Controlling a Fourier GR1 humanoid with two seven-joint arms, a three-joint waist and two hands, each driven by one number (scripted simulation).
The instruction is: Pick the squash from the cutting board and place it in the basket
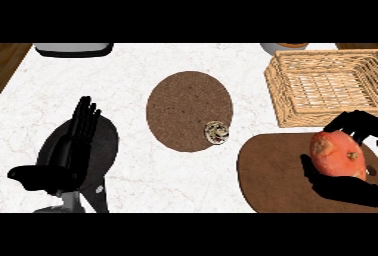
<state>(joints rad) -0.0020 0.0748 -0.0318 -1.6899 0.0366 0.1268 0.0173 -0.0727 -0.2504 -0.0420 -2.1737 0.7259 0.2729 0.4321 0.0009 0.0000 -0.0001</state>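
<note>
Right now the squash (338, 155) sits inside the right hand (341, 186), over the right part of the brown cutting board (277, 172). Orange-red skin with a pale patch on its upper left and a small stem mark facing right. Whether it touches the board or is lifted off it, can't tell from this angle.

Right hand: fingers (354, 122) curl over the top of the squash, thumb side wraps its lower left, palm below. So closed around the squash. The hand comes in from the lower right edge.

Basket (284, 95) is wicker, at upper right, just beyond the far edge of the board, close to the squash.

Left hand (77, 142) is at lower left, fingers straight and pointing up, thumb out to the left, holding nothing. Resting.

Also on the white marble counter (133, 65): a round brown mat (184, 102) in the middle, with a small speckled object (216, 132) at its lower right rim.

No readable text or labels anywhere.
</note>
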